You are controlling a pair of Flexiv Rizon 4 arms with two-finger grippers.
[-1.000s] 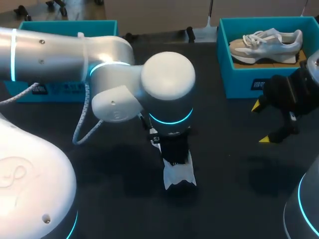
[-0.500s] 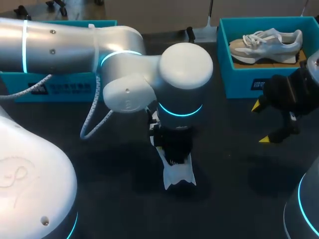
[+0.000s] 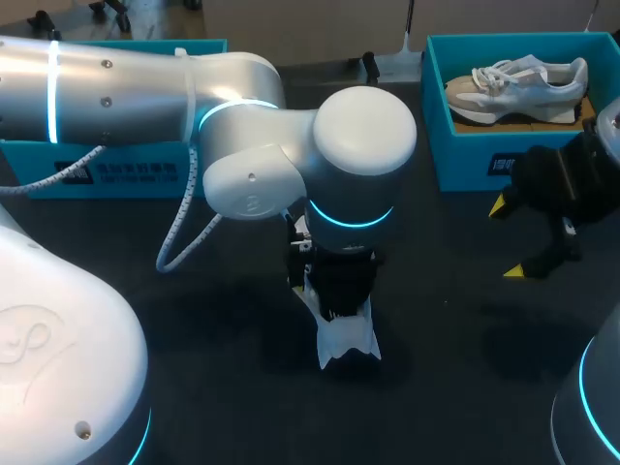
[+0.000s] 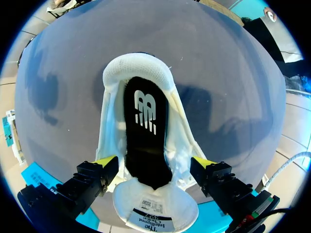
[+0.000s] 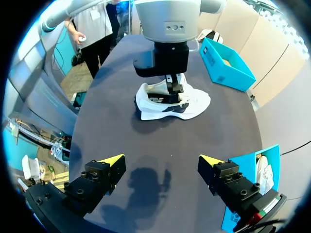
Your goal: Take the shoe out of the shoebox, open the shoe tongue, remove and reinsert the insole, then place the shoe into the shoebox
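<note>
I counted two sneakers, two teal boxes, one insole. White sneaker (image 3: 347, 339) lay at middle of table (image 3: 446, 320), tongue (image 4: 155, 204) folded back, black insole (image 4: 145, 141) seated inside. Left gripper (image 4: 154, 164) hung over it, fingers spread wide, whether pressing its sides not shown. Second sneaker (image 3: 518, 85) sat in shoebox (image 3: 465, 160) at far right corner. Other teal box (image 3: 126, 174) stood at far left edge. Right gripper (image 5: 162, 162) hovered near right edge, wide, empty.

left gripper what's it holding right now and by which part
Cannot be told: the left gripper straddles the white shoe at its midfoot, but whether it presses the sides does not show.
</note>
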